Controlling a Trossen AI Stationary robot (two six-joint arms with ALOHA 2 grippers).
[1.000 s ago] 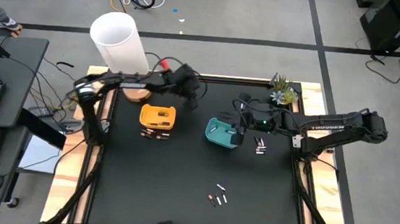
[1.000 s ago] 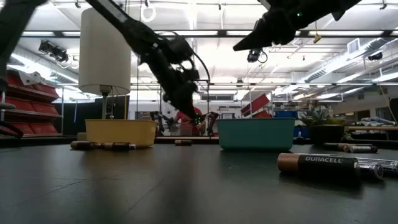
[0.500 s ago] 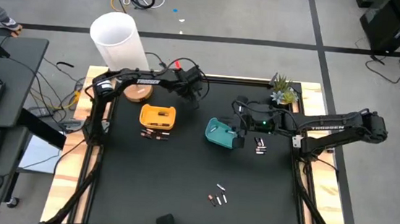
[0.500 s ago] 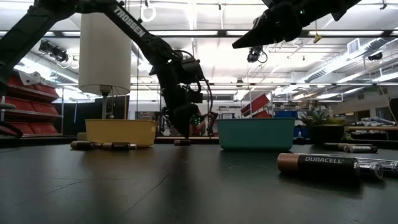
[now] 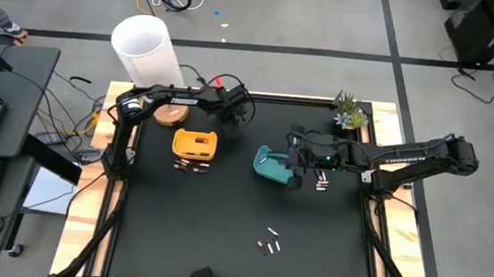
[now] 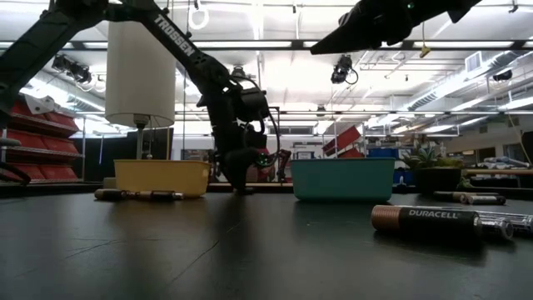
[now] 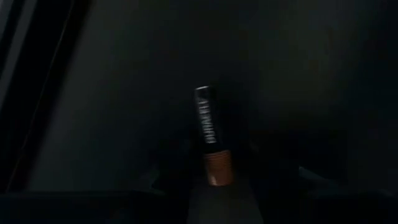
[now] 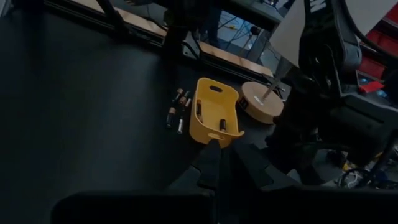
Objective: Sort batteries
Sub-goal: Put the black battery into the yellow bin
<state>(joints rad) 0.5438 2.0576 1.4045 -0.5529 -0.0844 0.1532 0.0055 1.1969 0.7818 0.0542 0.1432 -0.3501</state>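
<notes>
My left gripper is down at the table's far part. It is open, with a finger on each side of a lying dark battery with a copper end. My right gripper hangs shut above the right end of the teal tray; its wrist view shows nothing between its fingers. The yellow tray has several batteries lying along its near side. More batteries lie right of the teal tray and toward the near edge. My left gripper comes down from above over the battery's copper end, a finger on either side, the battery flat on the table. Whether the fingers touch it I cannot tell.
A white lamp on a wooden base stands at the far left corner, a small plant at the far right. In the low view a Duracell battery lies close to the camera. Open black mat spans the near half.
My left gripper has swung down to the table at the far part and now stands over the battery, hiding it in the low view. My right gripper has drifted slightly toward the near edge above the teal tray. No battery has moved.
</notes>
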